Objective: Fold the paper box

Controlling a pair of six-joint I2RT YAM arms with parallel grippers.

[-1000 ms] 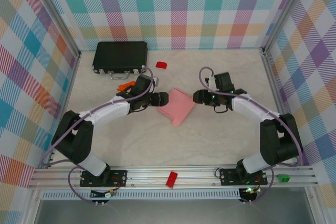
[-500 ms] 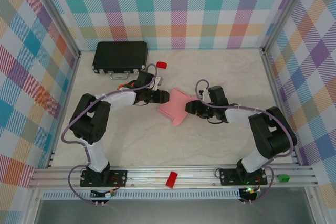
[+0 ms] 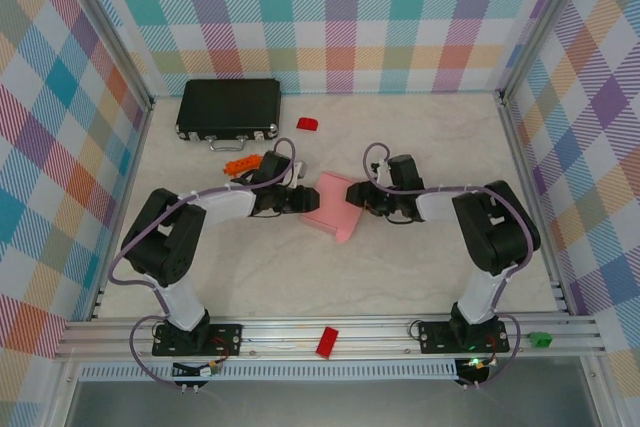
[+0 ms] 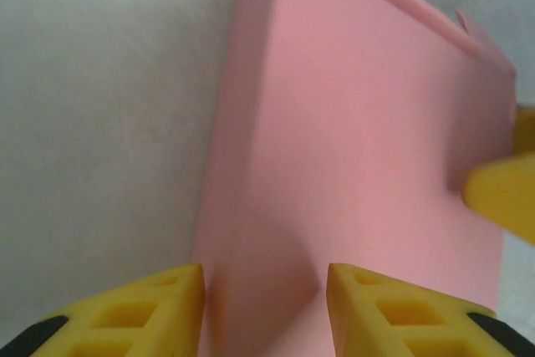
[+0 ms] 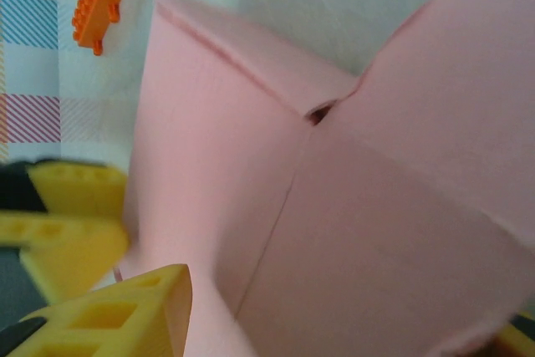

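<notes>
The pink paper box (image 3: 335,209) lies mid-table, partly folded, with a rounded flap sticking out toward the near side. My left gripper (image 3: 303,199) meets its left end and my right gripper (image 3: 355,193) its right end. In the left wrist view the box (image 4: 368,140) runs away from my left gripper (image 4: 265,277), whose jaws stand apart over the box's near left corner. In the right wrist view the box (image 5: 334,206) lies across the gap of my right gripper (image 5: 347,315), which is open. One yellow finger (image 5: 117,315) sits beside the card.
A black hard case (image 3: 228,107) lies at the back left. A small red block (image 3: 307,124) sits near it, and an orange brick (image 3: 240,162) sits by the left arm. Another red block (image 3: 327,342) rests on the front rail. Plaid walls enclose three sides.
Both grippers have moved inward onto the box's ends, the right one travelling left. The left jaws have narrowed. The box has shifted slightly and its near flap now curls down.
</notes>
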